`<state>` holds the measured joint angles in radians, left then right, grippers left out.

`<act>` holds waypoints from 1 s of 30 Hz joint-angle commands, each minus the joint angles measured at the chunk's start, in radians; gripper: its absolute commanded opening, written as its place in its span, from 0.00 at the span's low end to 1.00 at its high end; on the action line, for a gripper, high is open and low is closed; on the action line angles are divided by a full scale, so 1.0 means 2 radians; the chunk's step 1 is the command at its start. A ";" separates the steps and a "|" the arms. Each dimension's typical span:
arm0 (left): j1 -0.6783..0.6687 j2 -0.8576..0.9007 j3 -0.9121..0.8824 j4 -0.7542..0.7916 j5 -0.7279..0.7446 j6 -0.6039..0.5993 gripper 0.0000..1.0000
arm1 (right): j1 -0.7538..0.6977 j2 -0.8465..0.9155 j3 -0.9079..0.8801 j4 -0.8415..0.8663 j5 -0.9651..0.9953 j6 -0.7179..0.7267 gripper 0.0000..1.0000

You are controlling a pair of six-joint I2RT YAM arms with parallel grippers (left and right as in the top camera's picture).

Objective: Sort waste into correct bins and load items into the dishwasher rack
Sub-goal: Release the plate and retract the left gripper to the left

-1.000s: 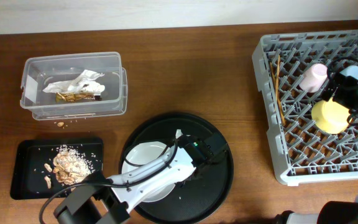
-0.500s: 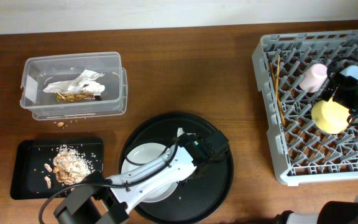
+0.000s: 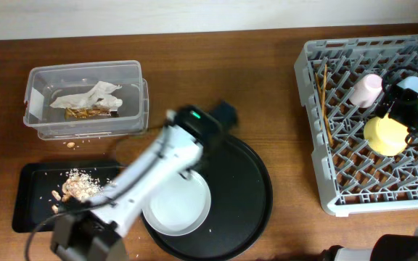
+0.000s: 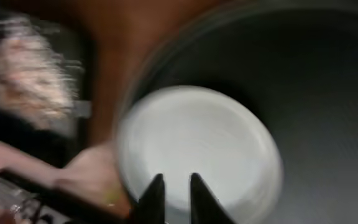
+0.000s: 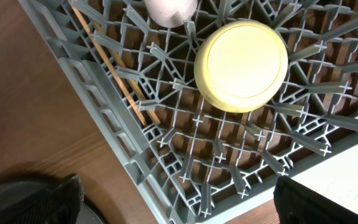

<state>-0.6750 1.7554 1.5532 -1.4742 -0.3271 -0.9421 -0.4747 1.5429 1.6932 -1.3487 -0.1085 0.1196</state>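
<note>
The clear tub (image 3: 35, 76) held the wrapper (image 3: 89, 98), the black tray (image 3: 27, 181) the scraps (image 3: 78, 187). The rack (image 3: 307, 94) held chopsticks (image 3: 325, 101), pink cup (image 3: 367, 89) and yellow bowl (image 5: 241, 56), just ahead of the wide-spread right claw (image 5: 179, 194). The left claw (image 4: 174, 186), narrow and empty, hung above the grey plate (image 4: 197, 137).

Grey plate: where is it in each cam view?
Overhead: grey plate low centre, on the round black tray.
Left wrist: grey plate blurred, mid-frame, just above the left gripper.
Right wrist: not in it.
Shared landmark: the round black tray under the plate, in overhead and left wrist.
</note>
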 commanded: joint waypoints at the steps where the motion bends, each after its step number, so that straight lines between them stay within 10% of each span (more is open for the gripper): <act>1: 0.099 -0.042 0.018 -0.029 -0.054 -0.004 0.27 | -0.002 0.001 0.002 0.001 0.004 -0.004 0.99; 5: 0.213 -0.060 0.018 -0.051 -0.053 -0.004 0.49 | -0.002 0.001 0.002 0.001 0.004 -0.004 0.99; 6: 0.246 -0.061 0.018 -0.057 -0.053 -0.004 0.87 | -0.002 0.001 0.002 0.001 0.004 -0.004 0.99; 7: 0.270 -0.061 0.018 -0.062 -0.053 -0.004 0.99 | -0.002 0.001 0.002 0.001 0.004 -0.004 0.99; 16: 0.427 -0.061 0.018 -0.081 0.001 -0.004 0.99 | -0.002 0.001 0.002 0.022 -0.012 -0.003 0.99; 25: 0.436 -0.061 0.018 -0.050 -0.001 -0.004 0.99 | -0.002 0.001 0.002 0.103 -0.141 0.018 0.99; 30: 0.436 -0.061 0.018 -0.032 0.000 -0.004 0.99 | 0.000 0.001 0.002 0.010 -0.275 0.073 0.99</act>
<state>0.1940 1.6547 1.5700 -1.5455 -0.3302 -0.9463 -0.4747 1.5436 1.6924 -1.2289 -0.4301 0.1947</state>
